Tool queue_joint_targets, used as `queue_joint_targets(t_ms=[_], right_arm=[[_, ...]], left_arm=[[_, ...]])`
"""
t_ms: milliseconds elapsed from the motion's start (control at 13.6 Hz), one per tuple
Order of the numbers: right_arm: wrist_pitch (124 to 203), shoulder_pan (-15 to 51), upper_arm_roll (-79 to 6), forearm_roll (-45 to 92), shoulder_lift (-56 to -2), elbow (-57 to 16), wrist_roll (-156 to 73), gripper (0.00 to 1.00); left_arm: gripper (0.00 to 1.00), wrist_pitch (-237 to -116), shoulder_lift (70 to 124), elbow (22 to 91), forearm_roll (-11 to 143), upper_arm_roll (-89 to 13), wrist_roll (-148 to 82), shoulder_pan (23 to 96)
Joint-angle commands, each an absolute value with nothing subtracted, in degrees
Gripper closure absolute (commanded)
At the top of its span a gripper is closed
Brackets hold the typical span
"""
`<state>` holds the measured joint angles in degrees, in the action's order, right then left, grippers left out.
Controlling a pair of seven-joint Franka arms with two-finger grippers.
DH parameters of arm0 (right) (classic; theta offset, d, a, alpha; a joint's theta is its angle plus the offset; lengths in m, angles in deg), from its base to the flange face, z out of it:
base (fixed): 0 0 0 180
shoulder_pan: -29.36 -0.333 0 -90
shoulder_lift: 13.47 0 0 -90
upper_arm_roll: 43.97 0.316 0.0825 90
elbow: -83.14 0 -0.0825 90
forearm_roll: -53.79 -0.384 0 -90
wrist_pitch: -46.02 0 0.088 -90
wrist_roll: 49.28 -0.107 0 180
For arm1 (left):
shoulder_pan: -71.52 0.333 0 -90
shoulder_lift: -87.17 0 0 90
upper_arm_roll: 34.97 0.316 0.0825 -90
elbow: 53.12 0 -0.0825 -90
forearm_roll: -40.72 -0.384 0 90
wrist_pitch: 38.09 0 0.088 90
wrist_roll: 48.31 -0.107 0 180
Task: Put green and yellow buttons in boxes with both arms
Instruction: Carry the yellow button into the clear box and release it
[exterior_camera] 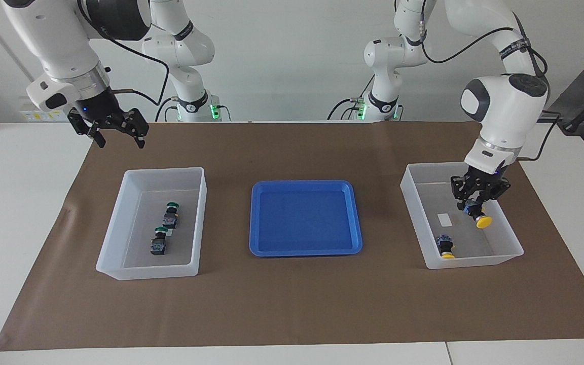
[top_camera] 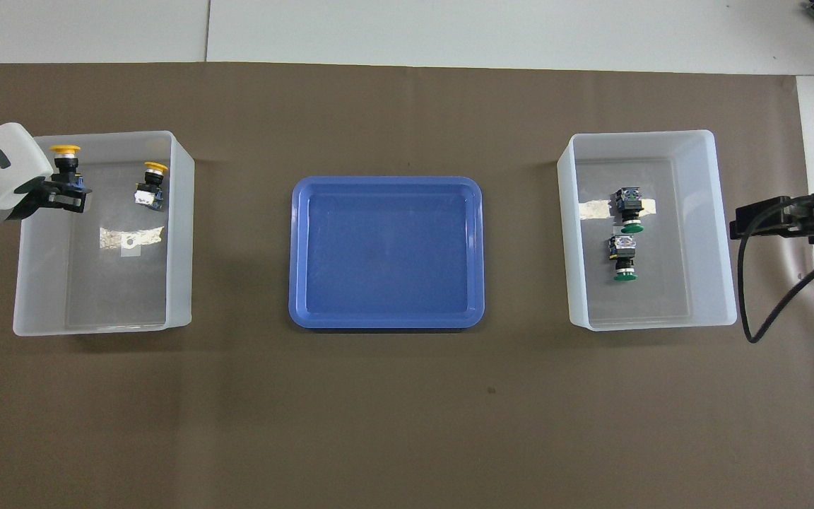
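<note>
My left gripper (exterior_camera: 476, 202) (top_camera: 61, 192) hangs over the white box (exterior_camera: 514, 242) (top_camera: 179, 233) at the left arm's end, shut on a yellow button (exterior_camera: 480, 218) (top_camera: 66, 157) that is held above the box floor. A second yellow button (exterior_camera: 444, 246) (top_camera: 150, 184) lies in that box. Two green buttons (exterior_camera: 171, 215) (exterior_camera: 158, 241) (top_camera: 629, 211) (top_camera: 623, 259) lie in the white box (exterior_camera: 199, 218) (top_camera: 725, 233) at the right arm's end. My right gripper (exterior_camera: 117, 136) (top_camera: 738, 227) waits open in the air over the mat's edge, beside that box.
A blue tray (exterior_camera: 304, 251) (top_camera: 386, 322) stands on the brown mat (exterior_camera: 292, 304) between the two boxes. Strips of tape (top_camera: 130, 236) are stuck to the box floors. A black cable (top_camera: 774, 311) hangs from the right arm.
</note>
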<state>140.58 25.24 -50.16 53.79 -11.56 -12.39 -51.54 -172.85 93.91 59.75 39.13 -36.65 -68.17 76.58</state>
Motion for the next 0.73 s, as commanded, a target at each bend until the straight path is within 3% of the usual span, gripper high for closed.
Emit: queue_joint_targets(t_ms=[0, 661], right_arm=[[141.4, 25.8, -50.4, 53.7, -10.0, -14.1, -52.4, 0.00], [141.6, 25.6, -50.3, 53.7, -10.0, -14.3, -52.9, 0.00]], left_arm=[[1.00, -177.2, 97.3, 60.6, 38.7, -37.4, -70.5, 77.9], [1.00, -189.0, 108.6, 59.1, 38.7, -37.4, -70.2, 77.9]])
